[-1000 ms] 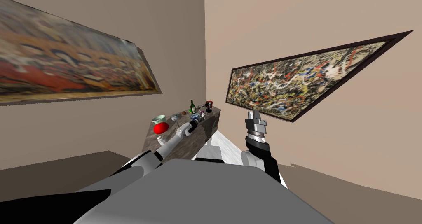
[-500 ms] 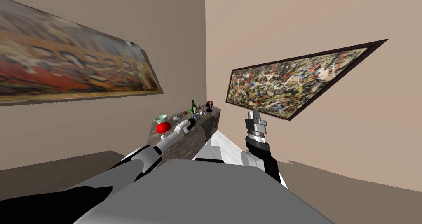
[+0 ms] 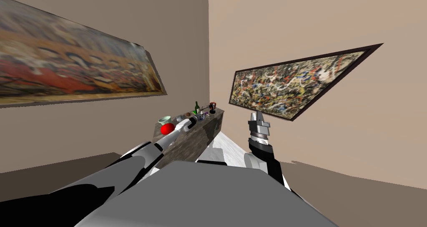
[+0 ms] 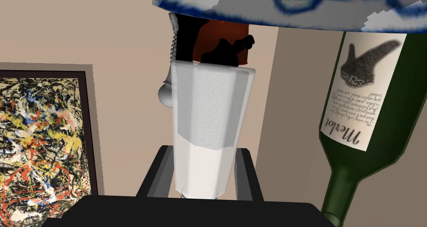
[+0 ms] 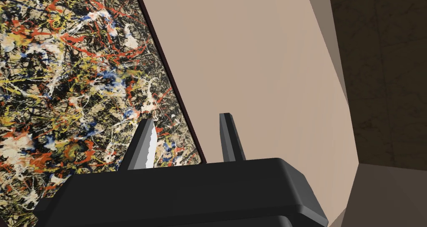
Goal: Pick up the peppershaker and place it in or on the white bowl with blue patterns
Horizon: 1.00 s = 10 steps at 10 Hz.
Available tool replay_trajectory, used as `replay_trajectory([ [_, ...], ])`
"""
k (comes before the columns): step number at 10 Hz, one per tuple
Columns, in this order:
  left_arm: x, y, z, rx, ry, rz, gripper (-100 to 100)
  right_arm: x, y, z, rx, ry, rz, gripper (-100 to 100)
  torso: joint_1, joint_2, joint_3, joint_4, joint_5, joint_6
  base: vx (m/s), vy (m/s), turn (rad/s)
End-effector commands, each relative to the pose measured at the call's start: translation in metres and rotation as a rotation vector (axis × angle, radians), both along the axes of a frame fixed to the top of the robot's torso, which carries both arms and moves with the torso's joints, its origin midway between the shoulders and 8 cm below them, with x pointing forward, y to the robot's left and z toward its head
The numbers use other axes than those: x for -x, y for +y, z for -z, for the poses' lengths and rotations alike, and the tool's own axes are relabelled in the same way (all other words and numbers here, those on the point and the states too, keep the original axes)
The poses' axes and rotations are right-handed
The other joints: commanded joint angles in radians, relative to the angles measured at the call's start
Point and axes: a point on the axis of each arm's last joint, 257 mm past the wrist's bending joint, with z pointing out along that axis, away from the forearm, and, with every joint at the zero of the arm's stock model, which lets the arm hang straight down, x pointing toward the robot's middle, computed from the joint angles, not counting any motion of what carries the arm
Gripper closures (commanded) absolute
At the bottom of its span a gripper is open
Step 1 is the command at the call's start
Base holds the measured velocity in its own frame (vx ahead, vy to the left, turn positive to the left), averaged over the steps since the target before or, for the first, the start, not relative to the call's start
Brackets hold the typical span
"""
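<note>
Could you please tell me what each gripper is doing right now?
Left gripper: closed on the white faceted peppershaker.
Right gripper: open, holding nothing.

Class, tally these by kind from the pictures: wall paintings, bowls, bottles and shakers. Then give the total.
Wall paintings: 2, orange-red painting, splattered painting
Bowls: 2, pale green bowl, white bowl with blue patterns
Bottles: 1, green glass wine bottle
Shakers: 1, white shaker in the left gripper
Total: 6

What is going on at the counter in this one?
The left gripper is shut on a white pepper shaker, holding it close to the rim of the blue-patterned bowl, beside a green wine bottle. The shaker is not yet in the bowl. The right gripper is open, raised by a painting.
</note>
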Motion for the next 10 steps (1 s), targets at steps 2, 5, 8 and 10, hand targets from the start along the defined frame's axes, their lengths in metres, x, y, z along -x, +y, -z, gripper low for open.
replay_trajectory([
  [2, -0.011, 0.021, -0.011, 0.008, 0.002, -0.026, 100, 0.0, 0.0, 0.0, 0.0, 0.0, 0.0, 0, 0.0, 0.0, 0.0, 0.0, 0.0, 0.0, -0.019, 0.04, -0.009],
  [5, -0.008, 0.02, -0.009, 0.006, 0.002, -0.024, -100, 0.0, 0.0, 0.0, 0.0, 0.0, 0.0, 0, -0.003, -0.001, 0.0, 0.0, -0.001, 0.001, 0.0, 0.009, 0.003],
  [8, -0.008, 0.02, -0.009, 0.006, 0.002, -0.024, -100, 0.0, 0.0, 0.0, 0.0, 0.0, 0.0, 0, -0.004, -0.001, -0.001, 0.0, -0.001, 0.001, 0.0, 0.0, 0.0],
  [10, -0.013, 0.045, -0.013, -0.001, 0.005, -0.057, -100, 0.0, 0.0, 0.0, 0.0, 0.0, 0.0, 0, -0.004, -0.001, -0.001, 0.0, -0.001, 0.001, -0.024, -0.001, -0.14],
])
